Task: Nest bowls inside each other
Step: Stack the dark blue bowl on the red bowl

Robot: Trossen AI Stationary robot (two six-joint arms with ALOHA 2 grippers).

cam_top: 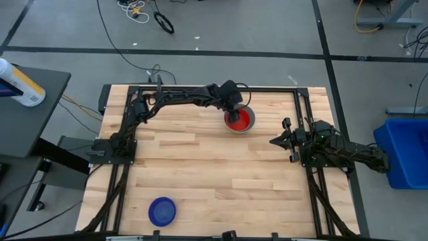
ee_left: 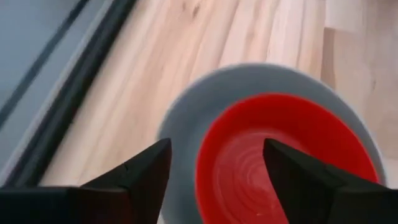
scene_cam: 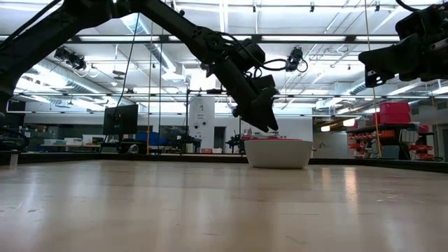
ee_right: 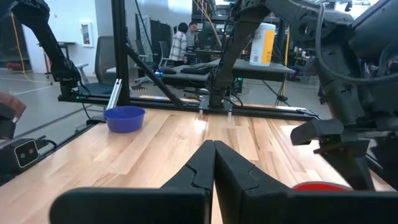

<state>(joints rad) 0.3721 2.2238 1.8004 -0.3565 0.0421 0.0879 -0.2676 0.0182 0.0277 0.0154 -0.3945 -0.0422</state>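
Bowls sit in 2 places on the wooden table (cam_top: pixel 200 154). Upper centre of the high view: a red bowl (cam_top: pixel 239 120) nested inside a grey bowl (cam_top: pixel 249 126), the grey rim showing around it. The left gripper (cam_top: pixel 232 111) hovers just above this stack's rim, fingers spread wide with nothing between them; in the left wrist view the 2 dark fingers (ee_left: pixel 140 177) straddle the edge where red meets grey. In the low view the stack stands right of centre, the gripper tip just above its left rim. A dark blue bowl (cam_top: pixel 161 211) sits alone at the lower left of the high view, well apart. The right gripper (cam_top: pixel 275 141) waits at the right side of the table, fingers pressed together, empty.
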